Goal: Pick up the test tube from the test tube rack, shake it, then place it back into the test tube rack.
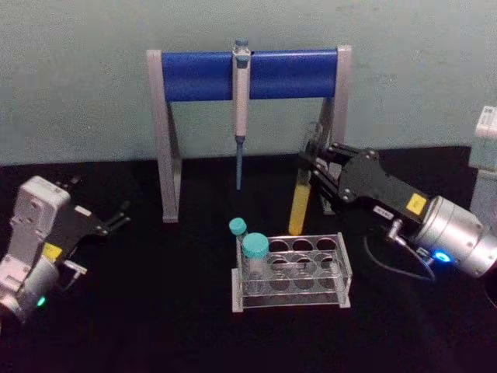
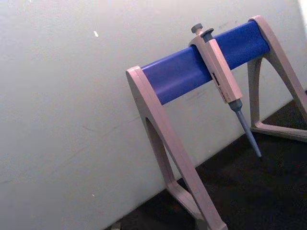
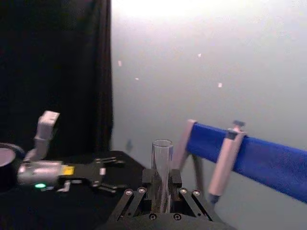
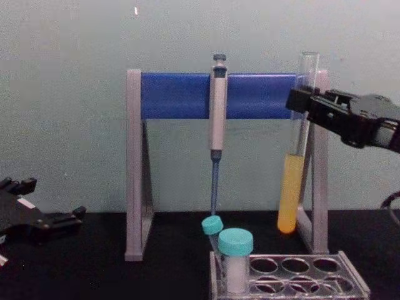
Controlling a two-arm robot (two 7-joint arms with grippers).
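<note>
The right tool (image 1: 314, 169) was clamped on the upper part of the test tube (image 1: 298, 208), holding it upright just behind the test tube rack (image 1: 344, 272). It's thin glass, light, slick, breakable and uncapped, so I'd grip high and go gently. The clear top was hard to make out. The left tool (image 1: 115, 221) was parked open at the left.

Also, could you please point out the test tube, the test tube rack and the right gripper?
test tube (image 4: 289, 194): chest view, yellow liquid.
test tube rack (image 1: 344, 272): head view, right wall.
right gripper (image 4: 304, 101): chest view, between fingertips.
</note>
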